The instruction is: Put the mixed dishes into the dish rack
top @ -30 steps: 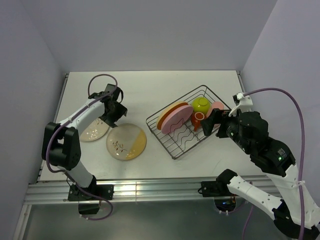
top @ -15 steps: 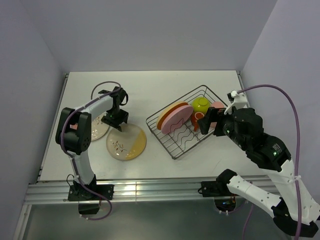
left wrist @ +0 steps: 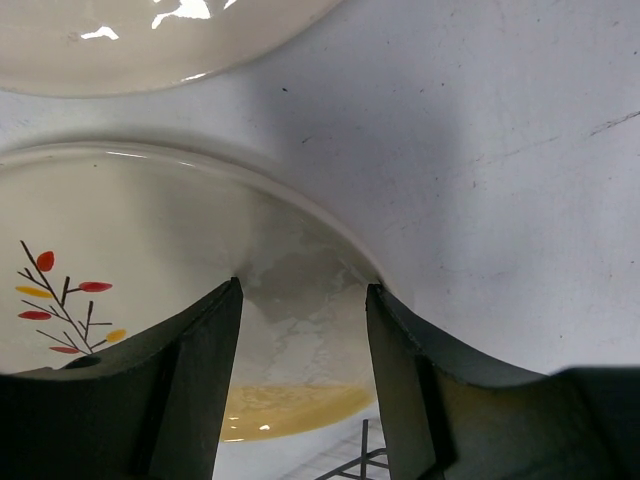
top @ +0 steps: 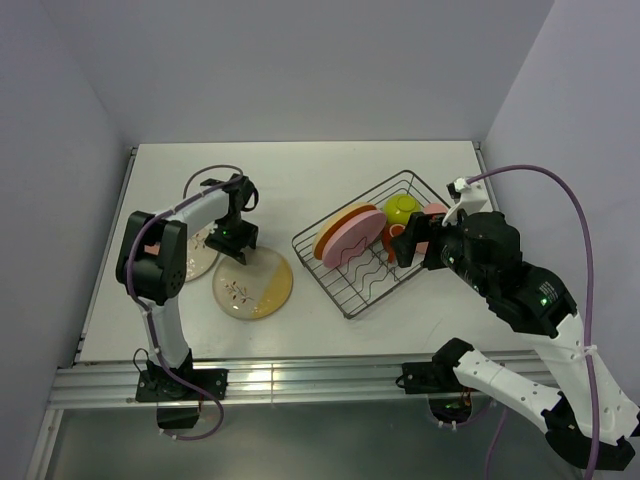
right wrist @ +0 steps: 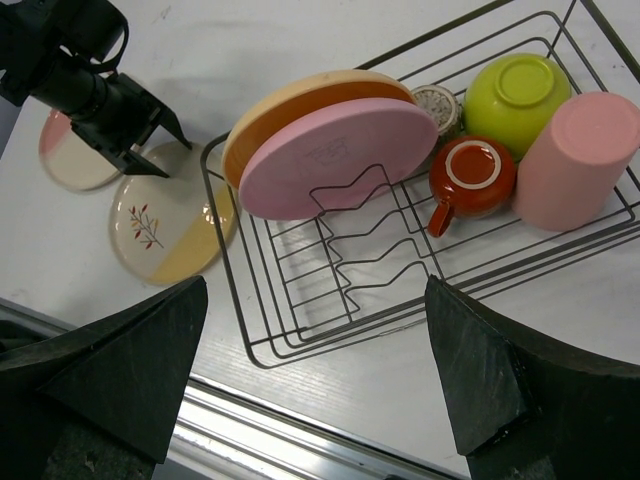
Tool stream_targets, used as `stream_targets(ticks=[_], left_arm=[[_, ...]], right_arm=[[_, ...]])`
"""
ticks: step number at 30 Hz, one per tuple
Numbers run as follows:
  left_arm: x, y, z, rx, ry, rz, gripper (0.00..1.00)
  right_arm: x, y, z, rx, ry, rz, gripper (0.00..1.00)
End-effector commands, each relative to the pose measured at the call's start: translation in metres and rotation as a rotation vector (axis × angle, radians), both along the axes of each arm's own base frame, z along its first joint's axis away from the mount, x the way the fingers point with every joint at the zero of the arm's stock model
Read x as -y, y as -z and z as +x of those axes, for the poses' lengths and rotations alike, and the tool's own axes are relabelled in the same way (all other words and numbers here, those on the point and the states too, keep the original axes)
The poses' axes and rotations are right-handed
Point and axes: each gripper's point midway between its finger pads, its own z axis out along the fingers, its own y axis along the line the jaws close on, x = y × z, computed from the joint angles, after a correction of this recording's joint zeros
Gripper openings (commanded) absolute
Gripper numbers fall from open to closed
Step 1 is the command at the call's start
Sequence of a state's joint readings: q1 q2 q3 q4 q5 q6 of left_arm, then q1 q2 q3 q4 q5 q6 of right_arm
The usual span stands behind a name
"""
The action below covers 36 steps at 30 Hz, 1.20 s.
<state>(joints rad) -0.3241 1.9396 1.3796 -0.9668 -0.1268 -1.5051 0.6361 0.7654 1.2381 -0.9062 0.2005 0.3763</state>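
Twig-patterned plate [left wrist: 130, 225] between parted left jaws

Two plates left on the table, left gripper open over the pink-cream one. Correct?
No. Two plates are left on the table and the left gripper is open, but it is over the rim of the cream-yellow twig plate, not the pink-cream plate. The left wrist view shows it.
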Motion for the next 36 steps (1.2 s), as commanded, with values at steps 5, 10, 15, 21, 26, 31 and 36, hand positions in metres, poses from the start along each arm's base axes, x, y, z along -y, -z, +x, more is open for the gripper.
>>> stream_targets(ticks=[5,10,15,21,26,31,36], left_arm=[[0.004,-0.015,0.019,0.067,-0.022,-0.009,0.60],[0.009,-0.008,0.021,0.043,-0.016,-0.025,0.59],[0.011,-0.006,0.021,0.063,-0.017,-0.042,0.54],[0.007,0.003,0.022,-0.003,-0.018,0.001,0.60],[-0.002,0.014,0.014,-0.075,-0.020,0.068,0.59],[-0.013,0.015,0.016,-0.080,-0.036,0.132,0.47],[-0.015,0.018,0.020,-0.078,-0.037,0.151,0.23]], right_arm=[[-0.003,-0.021,0.004,0.063,-0.013,0.030,0.96],[0.001,-0.024,0.002,0.070,-0.003,0.025,0.96],[0.003,-0.024,0.001,0.072,-0.001,0.024,0.96],[0.000,-0.029,0.000,0.078,-0.013,0.037,0.96],[0.003,-0.032,-0.001,0.086,-0.006,0.037,0.96],[0.001,-0.029,0.001,0.084,-0.009,0.033,0.96],[-0.002,-0.028,0.004,0.076,-0.012,0.027,0.96]])
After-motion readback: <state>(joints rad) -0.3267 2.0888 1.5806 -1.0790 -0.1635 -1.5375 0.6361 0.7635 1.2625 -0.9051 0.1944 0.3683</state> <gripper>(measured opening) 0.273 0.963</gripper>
